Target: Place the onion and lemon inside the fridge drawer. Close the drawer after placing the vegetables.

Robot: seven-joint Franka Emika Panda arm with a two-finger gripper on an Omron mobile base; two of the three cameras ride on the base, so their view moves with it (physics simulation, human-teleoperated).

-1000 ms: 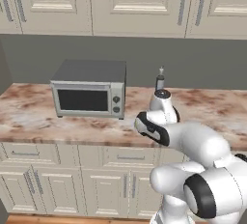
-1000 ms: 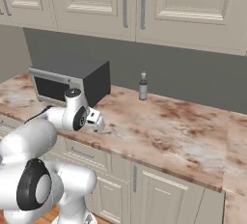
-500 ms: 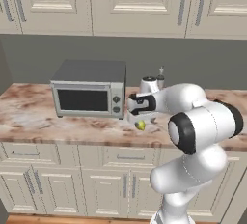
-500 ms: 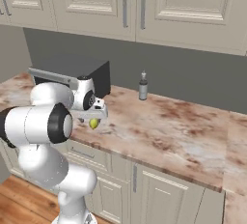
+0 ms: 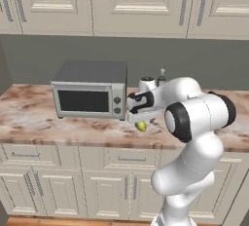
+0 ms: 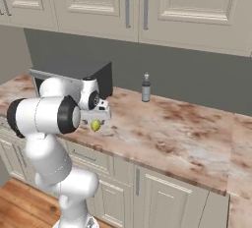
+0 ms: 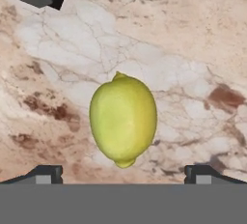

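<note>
- Hovering directly above the lemon (image 7: pixel 123 125), the gripper (image 7: pixel 123 174) points down at the marble counter (image 7: pixel 193 35), with the fruit centred between its two finger tips (image 7: pixel 44 174) in the hand view.
- Gripper state: jaws spread wide, nothing held; the tips stand well clear of the fruit on either side.
- Location of the lemon: it lies on the counter just off the front right corner of the microwave (image 5: pixel 90 89), near the counter's front edge. It shows as a small yellow-green oval under the hand in the left base view (image 5: pixel 141 126) and in the right base view (image 6: pixel 95 125).
- Key relation: the lemon sits straight ahead of the gripper along its approach line, so the coming move looks like a plain descent with no sideways correction.
- Long axis: in the hand view it runs top to bottom, across the line joining the two tips. The jaws would therefore close on the narrow waist, a favourable alignment.
- Pointing: the nub end faces the bottom of the hand view; the blunter end faces the top.
- Risk, as judged: the rounded skin may roll if one tip touches first.
- Fridge drawer and onion: position cannot be reported.
</note>
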